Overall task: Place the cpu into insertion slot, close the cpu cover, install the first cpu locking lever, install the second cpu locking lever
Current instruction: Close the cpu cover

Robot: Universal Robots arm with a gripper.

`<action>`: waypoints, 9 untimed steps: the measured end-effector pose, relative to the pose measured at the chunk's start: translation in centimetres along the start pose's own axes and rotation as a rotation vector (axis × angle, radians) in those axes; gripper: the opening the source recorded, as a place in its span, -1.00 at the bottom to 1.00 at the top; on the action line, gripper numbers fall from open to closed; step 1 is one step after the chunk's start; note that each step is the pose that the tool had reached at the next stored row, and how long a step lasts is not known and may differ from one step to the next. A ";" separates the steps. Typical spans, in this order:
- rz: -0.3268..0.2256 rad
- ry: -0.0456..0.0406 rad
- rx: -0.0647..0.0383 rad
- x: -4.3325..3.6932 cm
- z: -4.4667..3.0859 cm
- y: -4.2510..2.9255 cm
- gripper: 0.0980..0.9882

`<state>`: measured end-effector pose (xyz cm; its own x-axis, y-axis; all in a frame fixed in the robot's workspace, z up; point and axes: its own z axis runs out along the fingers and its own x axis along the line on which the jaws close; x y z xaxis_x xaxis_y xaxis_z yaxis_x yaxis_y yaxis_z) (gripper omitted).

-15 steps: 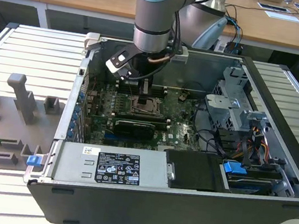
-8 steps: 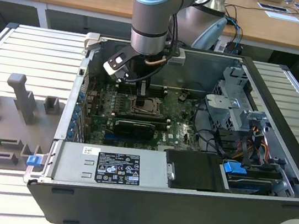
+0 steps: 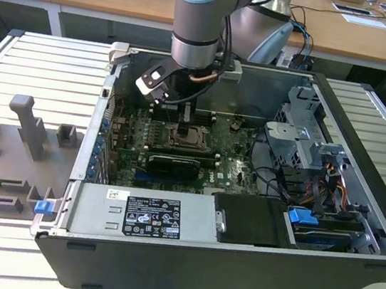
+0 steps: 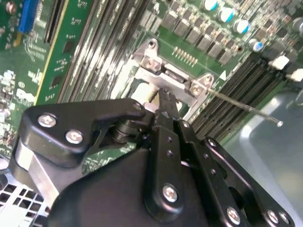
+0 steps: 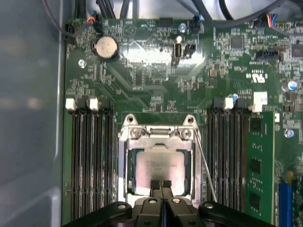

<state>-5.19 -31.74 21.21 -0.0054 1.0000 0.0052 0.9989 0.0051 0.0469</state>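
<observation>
1. Where it's at: the cpu (image 5: 161,165) is already sitting in the socket, roughly mid-board (image 5: 156,71). That's toward the far wall of the case (image 3: 183,265), which is parked on the bench (image 3: 39,65). Its pale top shows through the window in the cover.
2. The cover (image 5: 161,144) looks folded down over the chip, with frame all round it. Whether it's fully flat, I can't tell from these angles.
3. So I'd call this the tail end of the cover-closing step, with nothing latched yet. The one lever (image 5: 204,168) I can make out is a thin rod along the side of the socket. In the second wrist view the lever (image 4: 246,109) angles up off the board with its free end in the air. I can't pick out the other one.
4. Jaws: pinched right together, no gap, nothing held between them. In the first wrist view the fingertips (image 5: 155,185) sit at the cover edge opposite what looks like the hinge. In the second wrist view the fingertips (image 4: 165,106) seem to be touching that edge, maybe pressing it. The arm (image 3: 200,16) comes straight down into the case.
5. What the lever work calls for, my guess: a push rather than a grab. The rod is skinny and probably springy, so contact wants to be near its free end. It'd need swinging down and tucking under its hook without skidding onto the RAM slots (image 5: 90,161) just beside the socket.
</observation>
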 end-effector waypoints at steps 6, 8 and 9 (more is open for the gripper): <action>0.000 0.0000 0.001 -0.02 0.04 1.04 -0.98; 0.000 0.0000 0.001 -0.01 0.05 1.10 -0.98; 0.000 0.0000 0.001 -0.01 0.05 1.15 -0.98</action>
<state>-4.05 -31.75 21.21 -0.0054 1.0000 0.0052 0.9989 0.0052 0.0463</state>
